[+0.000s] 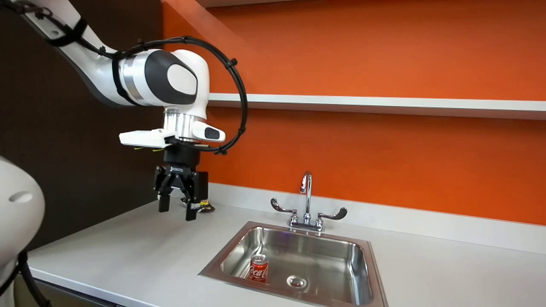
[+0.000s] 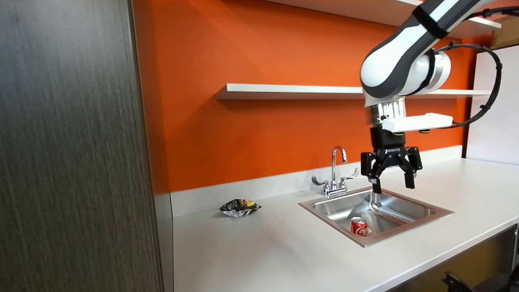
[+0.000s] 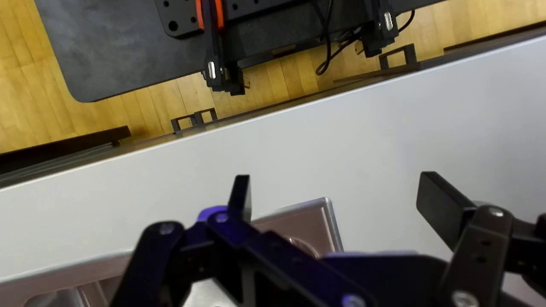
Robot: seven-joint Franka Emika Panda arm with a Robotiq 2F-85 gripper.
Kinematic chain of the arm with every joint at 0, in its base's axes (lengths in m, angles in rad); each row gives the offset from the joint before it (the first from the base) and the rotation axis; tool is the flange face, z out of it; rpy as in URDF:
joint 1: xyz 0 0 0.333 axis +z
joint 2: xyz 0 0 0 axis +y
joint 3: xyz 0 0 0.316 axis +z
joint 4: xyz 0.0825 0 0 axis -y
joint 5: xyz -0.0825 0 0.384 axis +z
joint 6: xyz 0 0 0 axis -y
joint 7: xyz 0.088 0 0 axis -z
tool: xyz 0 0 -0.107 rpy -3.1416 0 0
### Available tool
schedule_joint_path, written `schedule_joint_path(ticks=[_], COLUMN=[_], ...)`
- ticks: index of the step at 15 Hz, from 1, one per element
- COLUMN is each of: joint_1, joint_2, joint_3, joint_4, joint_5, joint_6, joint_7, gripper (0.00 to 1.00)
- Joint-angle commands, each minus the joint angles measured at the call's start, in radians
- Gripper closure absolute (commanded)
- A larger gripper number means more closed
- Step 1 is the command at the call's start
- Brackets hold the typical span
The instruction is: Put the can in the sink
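Note:
The red can [image 1: 258, 269] with a silvery top stands upright inside the steel sink [image 1: 373, 273], by the basin wall near the drain. Both also show in an exterior view, the can [image 2: 359, 227] and the sink's rim [image 2: 405, 227]. My gripper [image 1: 177, 209] is open and empty, pointing down, high above the counter and apart from the can. It also shows in an exterior view [image 2: 393, 184]. In the wrist view the fingers [image 3: 335, 187] are wide apart with nothing between them; a corner of the sink's rim [image 3: 315, 221] shows behind them. The can is out of view there.
A chrome two-handled faucet [image 1: 307, 196] stands behind the sink. A small dark-and-yellow crumpled bag [image 2: 240, 207] lies on the counter near the back wall. A white shelf [image 1: 384, 102] runs along the orange wall. A dark panel [image 2: 77, 146] borders the counter.

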Motion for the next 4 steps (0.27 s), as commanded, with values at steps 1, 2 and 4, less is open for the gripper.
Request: schedule_joint_path(ticks=[1,2,4], joint_1=[-0.007,-0.003,0.001], joint_2=[-0.010,-0.016,-0.022], joint_3=[0.011,0.011,0.011], joint_4=[-0.003,-0.003,-0.003], joint_5=[0.007,0.007,0.007], joint_6=[-0.013,-0.022,-0.029], joint_7=[-0.025,-0.036,-0.045], gripper=[0.00,0.00,0.00])
